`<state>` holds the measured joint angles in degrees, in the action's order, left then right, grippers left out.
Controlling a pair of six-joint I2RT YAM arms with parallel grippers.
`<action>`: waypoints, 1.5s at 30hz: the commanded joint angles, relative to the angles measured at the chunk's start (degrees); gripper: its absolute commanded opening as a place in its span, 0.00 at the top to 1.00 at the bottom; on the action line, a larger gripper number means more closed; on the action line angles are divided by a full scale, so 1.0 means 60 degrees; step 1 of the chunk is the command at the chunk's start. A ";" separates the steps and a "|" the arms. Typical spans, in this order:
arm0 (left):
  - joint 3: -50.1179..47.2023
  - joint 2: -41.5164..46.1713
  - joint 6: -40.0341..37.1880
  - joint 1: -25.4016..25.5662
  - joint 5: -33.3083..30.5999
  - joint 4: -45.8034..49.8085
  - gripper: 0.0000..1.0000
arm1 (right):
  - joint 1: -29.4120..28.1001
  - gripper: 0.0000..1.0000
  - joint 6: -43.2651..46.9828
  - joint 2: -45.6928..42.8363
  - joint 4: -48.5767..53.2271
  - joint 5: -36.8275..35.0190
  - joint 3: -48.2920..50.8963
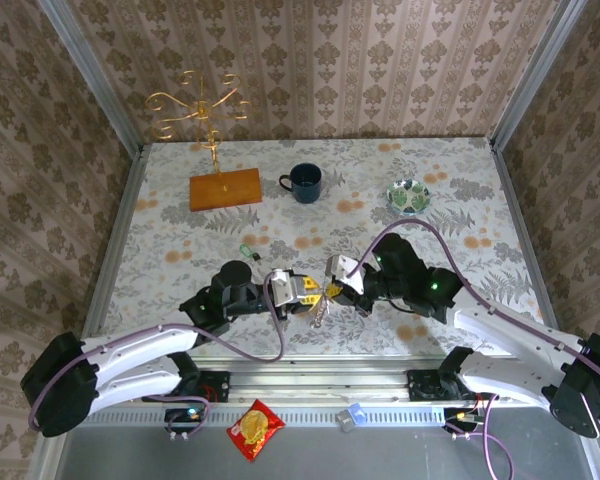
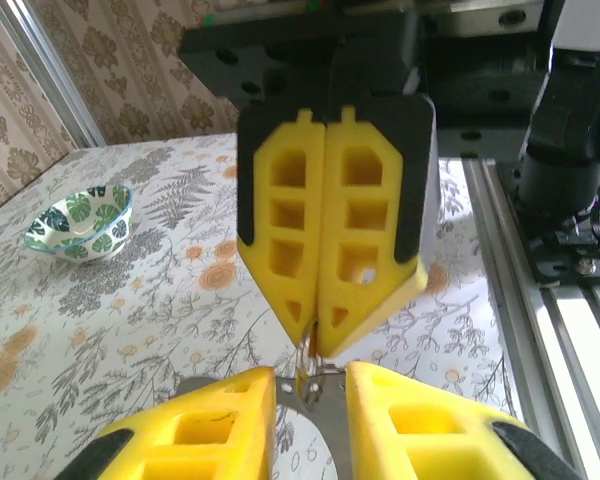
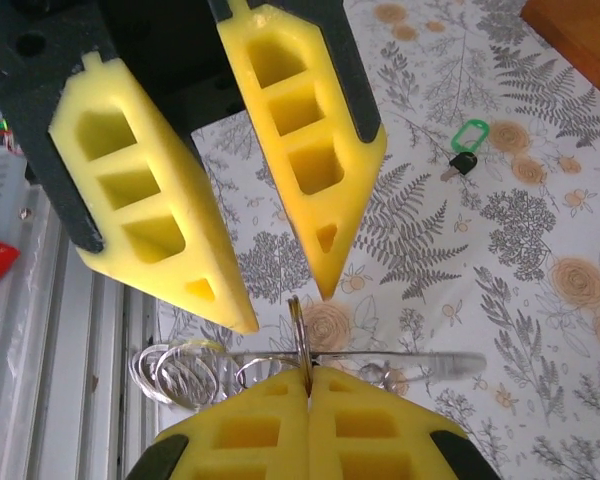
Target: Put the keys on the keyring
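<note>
Step in hand, as we judge it: handing the keyring over to the left end effector. We can make out no key on it yet. The right end effector [image 3: 308, 380] is clenched on the keyring [image 3: 298, 325], pinching the thin ring edge-on so it stands upright above the fingertips, over the near part of the desk [image 1: 170, 230]. More wire loops [image 3: 180, 372] sit just beside it. A blurred grey bar runs off the other way, and we cannot say what it is. The left end effector [image 3: 280, 305] is released, fingers apart, tips pointing at the ring from just across, grasping nothing. Both arms reach forward from their bases and bend inward, so the two wrists face each other nose to nose. The green-headed key [image 3: 469, 135] lies flat on the desk, well apart from both end effectors, beyond the left arm. Next move, we reckon: the left end effector closes on the keyring and the right one lets it go, which calls for fine alignment.
</note>
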<state>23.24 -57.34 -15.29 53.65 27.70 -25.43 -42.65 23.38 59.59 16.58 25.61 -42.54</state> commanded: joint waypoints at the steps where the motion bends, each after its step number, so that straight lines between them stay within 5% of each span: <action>1: 0.0664 0.0196 -0.0714 0.0089 -0.0133 0.1344 0.75 | -0.0175 1.00 0.0966 0.0264 0.1338 -0.0246 -0.0893; 9: 0.1211 -0.0043 -0.1349 0.0104 -0.0106 0.2357 0.86 | -0.0858 1.00 0.2018 0.1157 0.2992 -0.0895 -0.2270; 14: 0.1372 -0.0090 -0.1511 0.0099 -0.0032 0.2799 1.00 | -0.0902 0.97 0.1665 0.0892 0.2430 -0.0608 -0.2168; 18: 0.1117 0.0078 -0.1295 0.0104 -0.0010 0.2360 1.00 | -0.0412 0.77 0.0772 0.0071 0.0794 -0.0202 -0.1036; 22: 0.0693 0.0256 -0.0707 0.0030 0.0119 0.1264 1.00 | 0.0025 0.71 -0.0131 -0.0386 -0.0394 0.0261 -0.0065; 29: 0.0010 0.0292 0.0293 -0.0029 0.0286 -0.0623 1.00 | 0.0035 0.69 -0.0887 -0.0400 -0.1400 0.0488 0.0772; 45: -0.0366 0.0226 0.0751 -0.0085 0.0232 -0.1591 1.00 | -0.0057 0.71 -0.0907 -0.0001 -0.1396 0.0556 0.0872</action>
<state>21.39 -56.86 -12.36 53.54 28.34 -30.46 -42.59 18.81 59.27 8.93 27.44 -37.69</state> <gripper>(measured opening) 0.049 0.288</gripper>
